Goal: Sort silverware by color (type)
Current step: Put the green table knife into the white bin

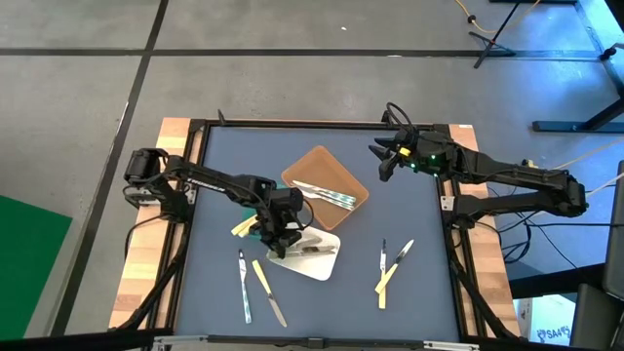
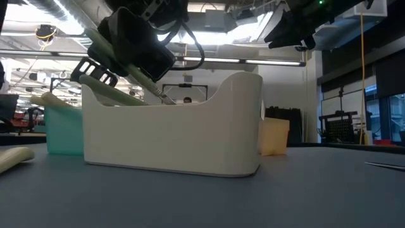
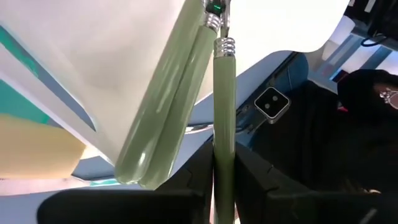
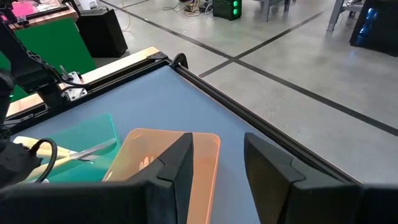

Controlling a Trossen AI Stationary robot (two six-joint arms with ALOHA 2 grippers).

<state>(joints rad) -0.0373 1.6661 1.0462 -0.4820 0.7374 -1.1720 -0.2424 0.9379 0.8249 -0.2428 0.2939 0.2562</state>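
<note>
My left gripper [image 1: 283, 234] [image 3: 224, 186] is over the white tray [image 1: 314, 261] [image 2: 171, 133], shut on a pale green-handled piece of silverware [image 3: 224, 99]. Two more pale green handles [image 3: 165, 118] lie in that tray. Silvery-blue pieces [image 1: 327, 195] lie in the brown tray [image 1: 310, 168]. A green tray [image 2: 63, 130] stands left of the white one. Several loose pieces [image 1: 244, 285] [image 1: 390, 268] lie on the mat near the front. My right gripper [image 1: 382, 161] [image 4: 217, 180] hangs open over the far right, holding nothing. My left gripper pinches the pale green handle [image 3: 224, 146] between its two fingers, around the handle's middle. The fingers come slanting down from the table's left, and the handle runs on along them. Its metal end [image 3: 225, 45] points down into the white tray; whether it touches the tray I cannot tell.
A pale yellow handle [image 1: 242, 226] [image 2: 12, 158] lies left of the trays. The dark mat [image 1: 409, 214] has a black frame around it, with wooden table strips [image 1: 146, 283] at both sides. Bare mat shows between the trays and the right edge.
</note>
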